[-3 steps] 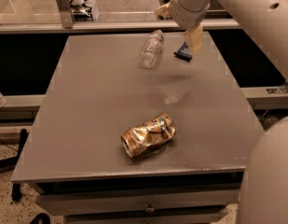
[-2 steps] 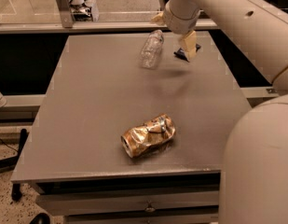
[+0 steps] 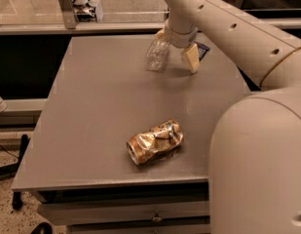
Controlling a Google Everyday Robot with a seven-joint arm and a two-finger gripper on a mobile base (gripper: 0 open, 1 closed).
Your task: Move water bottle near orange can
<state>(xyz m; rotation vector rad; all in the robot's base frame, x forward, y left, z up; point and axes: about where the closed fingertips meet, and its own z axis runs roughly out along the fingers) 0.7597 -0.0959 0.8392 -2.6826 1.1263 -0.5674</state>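
No readable text; markings on the can (image 3: 155,142) are illegible. Gripper (image 3: 175,48), fingers (image 3: 191,58) apart, at 12 o'clock on the table (image 3: 91,106).

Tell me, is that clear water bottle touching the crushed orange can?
Apart. The camera view shows bare table between the water bottle at the far side and the orange can near the front. The tool hangs beside the bottle.

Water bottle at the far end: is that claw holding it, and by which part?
Apparently nothing: the gripper stands open at the water bottle, which lies on the table, not clamped.
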